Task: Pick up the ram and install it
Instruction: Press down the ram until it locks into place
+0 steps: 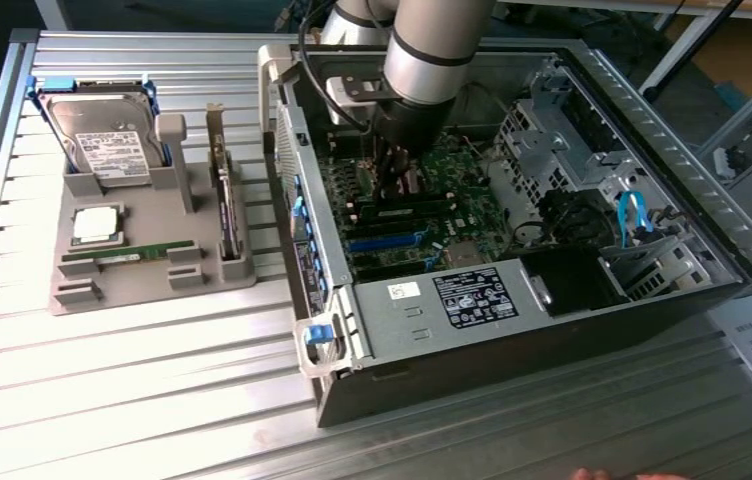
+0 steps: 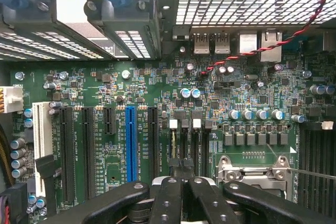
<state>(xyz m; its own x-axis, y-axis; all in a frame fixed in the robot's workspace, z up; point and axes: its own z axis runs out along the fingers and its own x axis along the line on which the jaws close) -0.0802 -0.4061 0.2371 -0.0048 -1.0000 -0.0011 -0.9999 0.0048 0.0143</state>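
While shut: one claw (image 2: 181, 167).

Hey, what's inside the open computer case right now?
Inside the computer case: a green motherboard with slots, the gripper shut just above them. The arm covers part of the board.

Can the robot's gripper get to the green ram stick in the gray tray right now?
Probably not right away. The gripper is shut and down inside the computer case, over the motherboard. The ram lies outside in the gray tray, uncovered.
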